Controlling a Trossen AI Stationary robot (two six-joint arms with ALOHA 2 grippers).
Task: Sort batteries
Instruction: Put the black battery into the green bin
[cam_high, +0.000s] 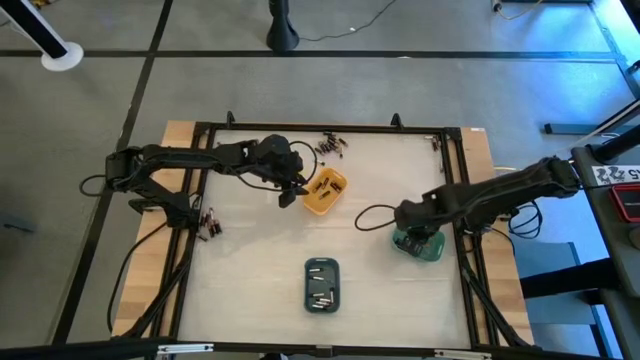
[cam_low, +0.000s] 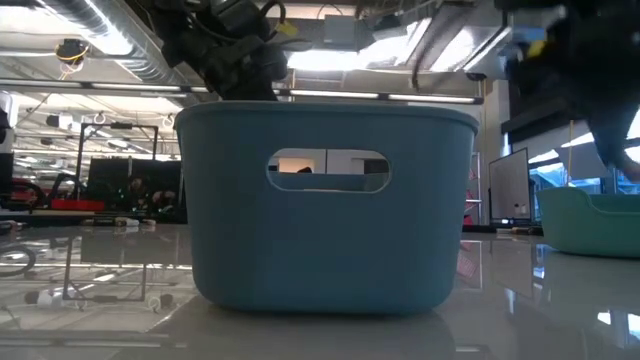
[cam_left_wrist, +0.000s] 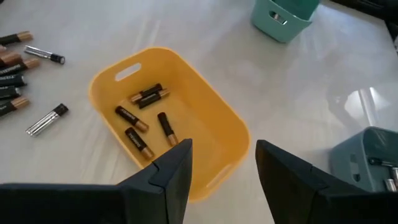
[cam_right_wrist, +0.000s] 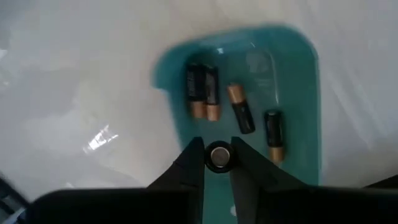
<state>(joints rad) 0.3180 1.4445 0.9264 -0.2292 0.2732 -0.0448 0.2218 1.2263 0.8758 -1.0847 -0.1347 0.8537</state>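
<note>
One battery (cam_right_wrist: 219, 156): sitting clamped end-on in right tool (cam_right_wrist: 217, 163), directly over green tray (cam_right_wrist: 305, 99).
Left tool (cam_left_wrist: 217, 177): hanging apart, empty, above orange tray (cam_left_wrist: 217, 124).

Glossy tabletop (cam_left_wrist: 323, 81) — smooth plastic trays (cam_left_wrist: 214, 109)

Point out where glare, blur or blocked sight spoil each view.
High view: blue light tints the floor at upper right. Low view: the slate-blue tray fills the frame and hides the table beyond it; ceiling lights glare above it. Left wrist view: a bright reflection lies on the table, but the orange tray is sharp. Right wrist view: the green tray and the table look soft.
</note>
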